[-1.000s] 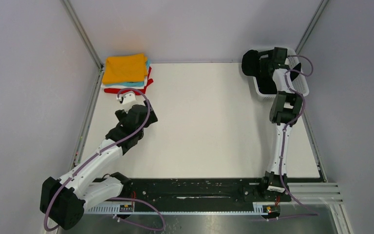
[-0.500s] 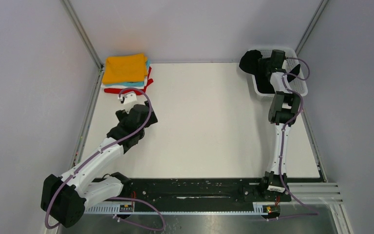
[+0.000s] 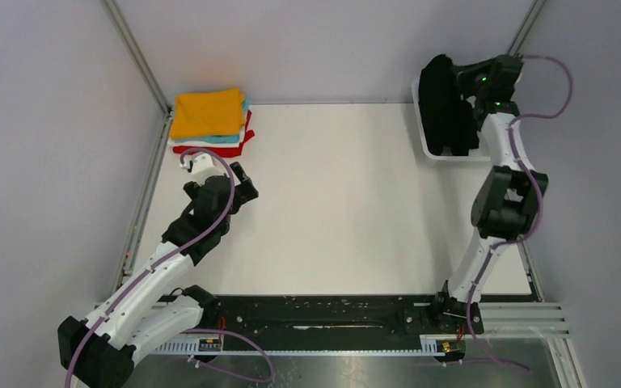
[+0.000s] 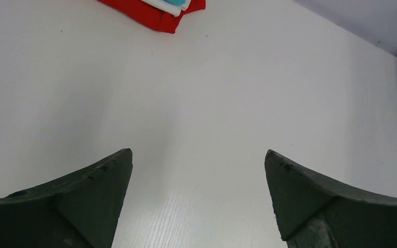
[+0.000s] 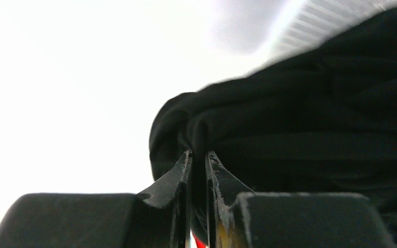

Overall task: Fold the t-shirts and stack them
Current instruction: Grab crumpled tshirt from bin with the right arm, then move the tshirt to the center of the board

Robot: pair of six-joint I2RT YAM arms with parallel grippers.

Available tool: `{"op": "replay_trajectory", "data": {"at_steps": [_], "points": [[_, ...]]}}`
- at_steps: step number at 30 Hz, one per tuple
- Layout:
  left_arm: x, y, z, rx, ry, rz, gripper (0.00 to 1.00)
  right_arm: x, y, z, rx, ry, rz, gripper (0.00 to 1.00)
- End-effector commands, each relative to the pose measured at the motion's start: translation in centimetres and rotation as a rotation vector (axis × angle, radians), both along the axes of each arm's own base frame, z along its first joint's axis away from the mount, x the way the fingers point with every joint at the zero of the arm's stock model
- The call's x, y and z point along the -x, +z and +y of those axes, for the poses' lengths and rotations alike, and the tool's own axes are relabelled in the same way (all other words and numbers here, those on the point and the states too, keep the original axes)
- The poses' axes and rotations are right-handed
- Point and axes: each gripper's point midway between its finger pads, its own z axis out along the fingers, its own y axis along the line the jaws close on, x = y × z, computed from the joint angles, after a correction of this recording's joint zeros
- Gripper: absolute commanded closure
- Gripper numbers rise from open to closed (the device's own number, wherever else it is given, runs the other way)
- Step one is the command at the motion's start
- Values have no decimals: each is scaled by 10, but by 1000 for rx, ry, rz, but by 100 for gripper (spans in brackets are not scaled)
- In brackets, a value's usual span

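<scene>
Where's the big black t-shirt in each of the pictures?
Top external: the black t-shirt hangs at the upper right, over the white basket.
Left wrist: not in it.
Right wrist: it fills the middle and right, pinched in the right gripper.
Shared landmark: the white basket, seen in the top external and right wrist views.

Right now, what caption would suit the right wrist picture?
Right pincer shut on a bunched fold of the black t-shirt.

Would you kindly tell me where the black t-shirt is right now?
In the top view, the black t-shirt hangs at the table's far right corner, over the white basket, pinched between the right arm's fingers.
</scene>
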Motion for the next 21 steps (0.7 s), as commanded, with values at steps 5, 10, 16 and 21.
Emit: {"op": "replay_trajectory", "data": {"at_steps": [5,10,16,21], "points": [[10,42,-13,128,-81,-118,1,154,236,118,347,392,-451,100],[21,43,-7,146,-69,-114,1,229,286,200,426,616,-567,100],[34,46,6,174,-22,-115,1,295,301,273,384,953,-676,100],[45,46,16,192,23,-98,1,309,259,297,397,1143,-630,100]]}}
